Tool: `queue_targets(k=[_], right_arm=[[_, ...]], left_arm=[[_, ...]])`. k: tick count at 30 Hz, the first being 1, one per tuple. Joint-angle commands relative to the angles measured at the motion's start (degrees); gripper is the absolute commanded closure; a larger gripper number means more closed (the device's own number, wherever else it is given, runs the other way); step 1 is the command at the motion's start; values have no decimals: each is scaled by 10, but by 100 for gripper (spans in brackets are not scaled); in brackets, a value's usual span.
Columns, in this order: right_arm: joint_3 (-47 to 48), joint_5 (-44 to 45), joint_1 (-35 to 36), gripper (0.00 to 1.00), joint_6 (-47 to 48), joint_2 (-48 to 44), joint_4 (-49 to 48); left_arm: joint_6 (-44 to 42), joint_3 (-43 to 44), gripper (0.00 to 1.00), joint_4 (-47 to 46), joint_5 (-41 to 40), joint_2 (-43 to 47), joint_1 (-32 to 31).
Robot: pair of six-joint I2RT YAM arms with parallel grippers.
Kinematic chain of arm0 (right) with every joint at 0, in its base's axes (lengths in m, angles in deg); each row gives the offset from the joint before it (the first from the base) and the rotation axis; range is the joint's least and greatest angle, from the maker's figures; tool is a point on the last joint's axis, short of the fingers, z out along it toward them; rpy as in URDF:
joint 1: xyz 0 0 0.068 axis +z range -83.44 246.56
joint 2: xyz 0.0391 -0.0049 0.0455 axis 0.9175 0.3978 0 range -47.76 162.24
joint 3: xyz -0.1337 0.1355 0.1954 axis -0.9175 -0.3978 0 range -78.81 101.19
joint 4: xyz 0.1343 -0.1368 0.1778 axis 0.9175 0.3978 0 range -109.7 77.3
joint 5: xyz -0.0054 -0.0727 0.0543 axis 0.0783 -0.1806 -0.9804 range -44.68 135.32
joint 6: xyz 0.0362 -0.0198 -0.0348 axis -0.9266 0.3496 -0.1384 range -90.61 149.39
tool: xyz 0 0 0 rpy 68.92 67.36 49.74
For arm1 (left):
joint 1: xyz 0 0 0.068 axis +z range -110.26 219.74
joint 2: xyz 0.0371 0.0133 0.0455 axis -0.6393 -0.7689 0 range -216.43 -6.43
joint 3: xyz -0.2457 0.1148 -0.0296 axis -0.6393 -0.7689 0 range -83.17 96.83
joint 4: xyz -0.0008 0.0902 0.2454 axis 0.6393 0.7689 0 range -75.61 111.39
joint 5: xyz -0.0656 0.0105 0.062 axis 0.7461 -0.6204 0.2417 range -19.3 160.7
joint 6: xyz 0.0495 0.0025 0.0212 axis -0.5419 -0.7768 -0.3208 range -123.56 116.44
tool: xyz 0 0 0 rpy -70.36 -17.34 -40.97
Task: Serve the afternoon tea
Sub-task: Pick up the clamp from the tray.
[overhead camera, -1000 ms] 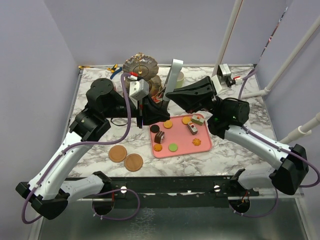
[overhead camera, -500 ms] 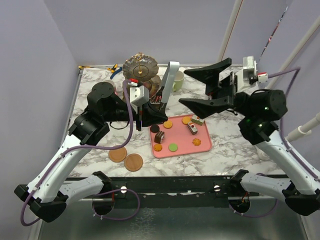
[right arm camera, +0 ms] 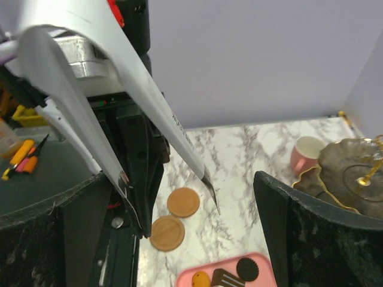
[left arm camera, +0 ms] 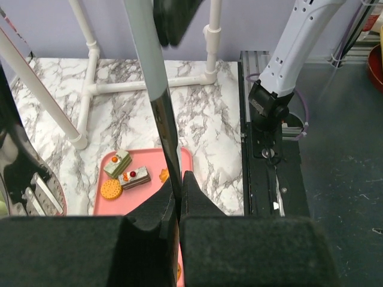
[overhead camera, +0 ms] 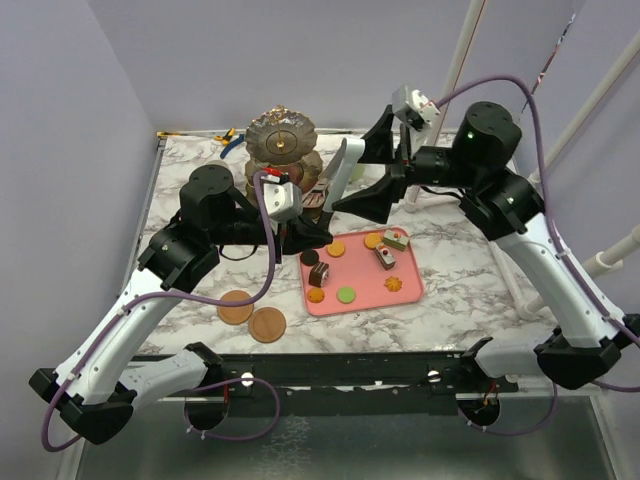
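Left gripper point(left arm camera: 179, 186) clenches smooth, tapering metal tongs point(left arm camera: 146, 72) mid-frame; right gripper point(overhead camera: 352, 180) gapes around them, beside the dark scalloped stand point(overhead camera: 262, 125).

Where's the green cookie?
In the top view, the green cookie lies on the pink tray, near its front edge, with a round orange cookie on its left and a flower-shaped orange cookie on its right.

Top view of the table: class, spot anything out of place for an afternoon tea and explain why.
The blue-handled pliers lie at the far edge of the table, left of the tiered stand. They are a workshop tool among tea things. Nothing looks spilled or broken.
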Motion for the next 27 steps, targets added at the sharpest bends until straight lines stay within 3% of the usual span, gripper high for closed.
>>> queue_targets(k=[1, 14, 27], right_arm=[[49, -65, -5, 0, 14, 38, 66], [79, -157, -5, 1, 19, 80, 68], [97, -143, -5, 17, 15, 110, 102]], left_arm=[[-30, 9, 100, 11, -11, 0, 0], [-42, 11, 100, 17, -22, -9, 0], [-53, 18, 100, 23, -43, -13, 0]])
